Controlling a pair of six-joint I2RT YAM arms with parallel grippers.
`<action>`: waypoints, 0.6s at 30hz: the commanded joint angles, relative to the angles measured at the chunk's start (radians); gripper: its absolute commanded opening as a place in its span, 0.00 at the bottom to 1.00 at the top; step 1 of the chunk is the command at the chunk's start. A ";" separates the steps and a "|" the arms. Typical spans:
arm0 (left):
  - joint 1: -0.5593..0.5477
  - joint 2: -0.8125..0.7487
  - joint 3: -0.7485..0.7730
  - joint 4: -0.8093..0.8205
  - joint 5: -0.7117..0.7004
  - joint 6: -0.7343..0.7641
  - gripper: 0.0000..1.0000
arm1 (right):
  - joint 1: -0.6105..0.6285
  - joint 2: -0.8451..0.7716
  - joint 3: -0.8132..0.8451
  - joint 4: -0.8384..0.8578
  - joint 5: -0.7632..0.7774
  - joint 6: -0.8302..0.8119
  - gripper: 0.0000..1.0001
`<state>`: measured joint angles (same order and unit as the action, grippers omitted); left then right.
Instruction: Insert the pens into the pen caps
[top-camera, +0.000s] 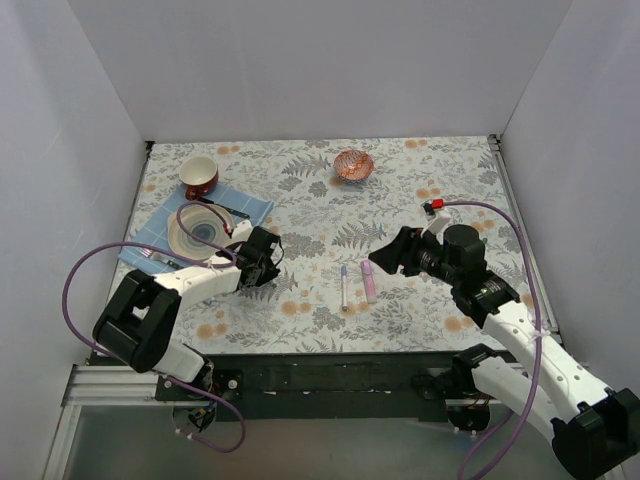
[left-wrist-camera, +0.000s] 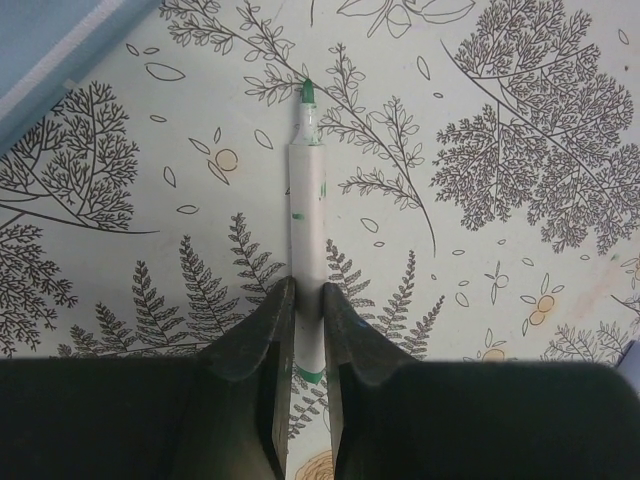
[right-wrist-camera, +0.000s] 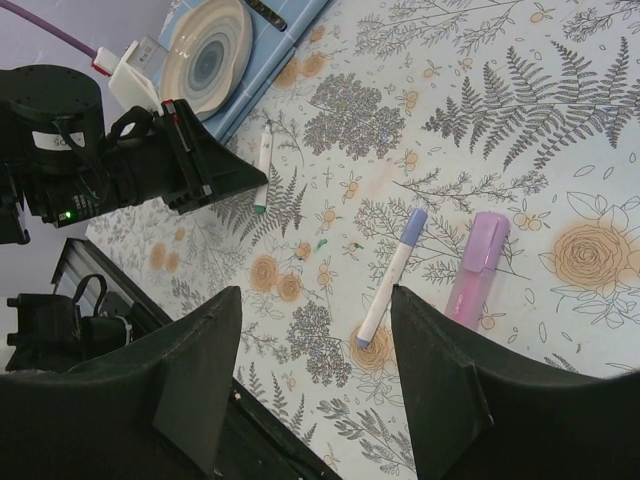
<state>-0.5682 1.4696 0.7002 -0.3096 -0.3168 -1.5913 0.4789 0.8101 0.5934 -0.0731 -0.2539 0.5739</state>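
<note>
Three pens (right-wrist-camera: 390, 275): green-tipped pen (left-wrist-camera: 306, 200) clamped in left end effector (left-wrist-camera: 308, 292); two others near the open, empty right end effector (right-wrist-camera: 315, 305).

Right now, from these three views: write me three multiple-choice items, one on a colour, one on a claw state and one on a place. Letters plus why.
1. Tip colour of the white pen in the left claw?
A) purple B) green C) pink
2. The right claw is:
A) shut on a pen B) shut on a cap C) open, holding nothing
3. Where is the pink marker?
A) in the left claw B) on the table beside the purple-capped pen C) in the right claw

1 B: the left wrist view shows a green nib.
2 C: its fingers are spread with nothing between them.
3 B: both lie flat, side by side, apart.
</note>
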 joint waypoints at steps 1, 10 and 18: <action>-0.010 0.043 -0.042 -0.123 0.090 0.045 0.00 | 0.000 0.014 0.039 0.100 -0.036 0.011 0.68; -0.121 -0.159 -0.021 -0.010 0.196 0.152 0.00 | 0.000 0.201 0.063 0.325 -0.084 0.096 0.69; -0.139 -0.250 -0.022 0.064 0.263 0.174 0.00 | 0.039 0.512 0.121 0.461 -0.128 0.202 0.68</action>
<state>-0.6933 1.2758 0.6800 -0.3054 -0.1108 -1.4544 0.4881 1.2404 0.6525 0.2665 -0.3454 0.7132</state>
